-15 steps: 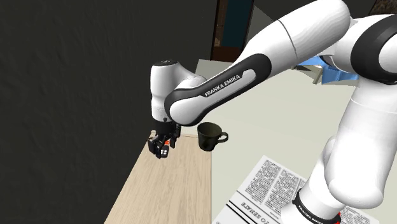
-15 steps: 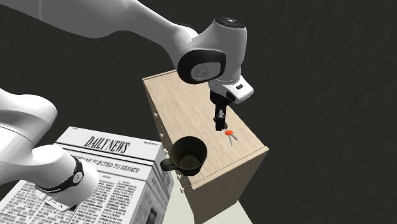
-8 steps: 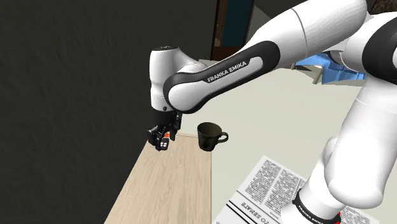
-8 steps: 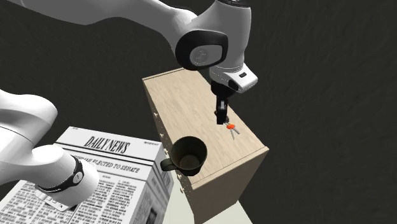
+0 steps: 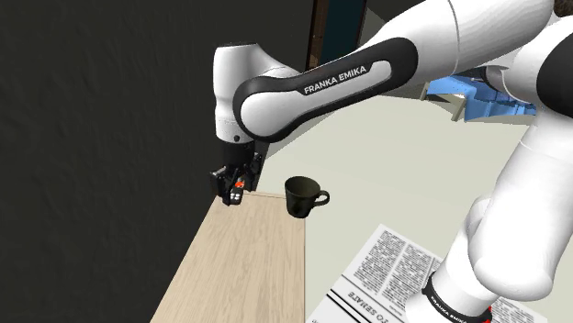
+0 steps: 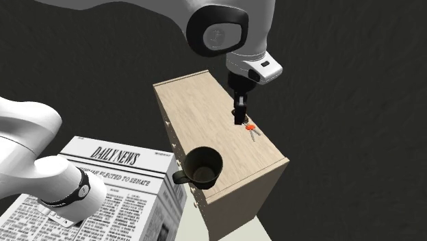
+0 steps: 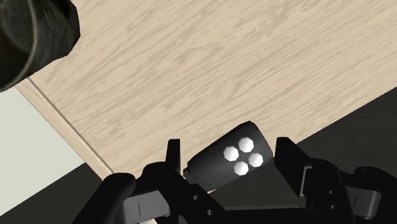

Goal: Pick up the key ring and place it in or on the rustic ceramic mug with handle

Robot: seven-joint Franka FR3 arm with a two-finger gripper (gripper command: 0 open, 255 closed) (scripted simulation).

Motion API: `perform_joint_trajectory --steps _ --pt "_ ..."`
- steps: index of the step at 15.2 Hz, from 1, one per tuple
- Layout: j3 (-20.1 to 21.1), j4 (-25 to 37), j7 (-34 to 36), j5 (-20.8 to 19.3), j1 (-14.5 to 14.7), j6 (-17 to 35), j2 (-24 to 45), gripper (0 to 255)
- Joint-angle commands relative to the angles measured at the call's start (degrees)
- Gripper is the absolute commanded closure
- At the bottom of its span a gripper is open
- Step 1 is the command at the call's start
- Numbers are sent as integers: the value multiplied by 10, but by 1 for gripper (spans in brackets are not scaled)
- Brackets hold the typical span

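Observation:
My black gripper [image 5: 233, 190] hangs above the far end of the light wooden cabinet top [image 5: 246, 266], shut on the key ring [image 6: 251, 129]. In the wrist view a black fob [image 7: 234, 156] with white buttons sits clasped between the two fingers. An orange tag and small keys dangle just below the gripper [image 6: 239, 120] in the second exterior view. The dark mug with handle [image 5: 302, 195] stands upright at the cabinet's corner, off to the shoulder view's right of the gripper. The empty mug [image 6: 202, 166] also shows in the second exterior view, and its rim [image 7: 33, 35] in the wrist view.
The cabinet top [image 6: 198, 109] is narrow, with drawer fronts on its side. A newspaper [image 5: 390, 271] lies beside it near the arm's base. A blue object [image 5: 477, 96] sits behind the arm. Dark walls stand beyond the cabinet's far edge.
The gripper has risen from the cabinet top with the key ring in it, drifting slightly toward the far edge. The mug has not moved.

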Motion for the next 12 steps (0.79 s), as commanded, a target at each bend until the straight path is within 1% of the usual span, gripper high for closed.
perform_joint_trajectory --steps 1,12 --pt "-1 8 -3 3 -1 -15 -7 255" --pt "-1 74 -9 11 -2 -97 -25 255"
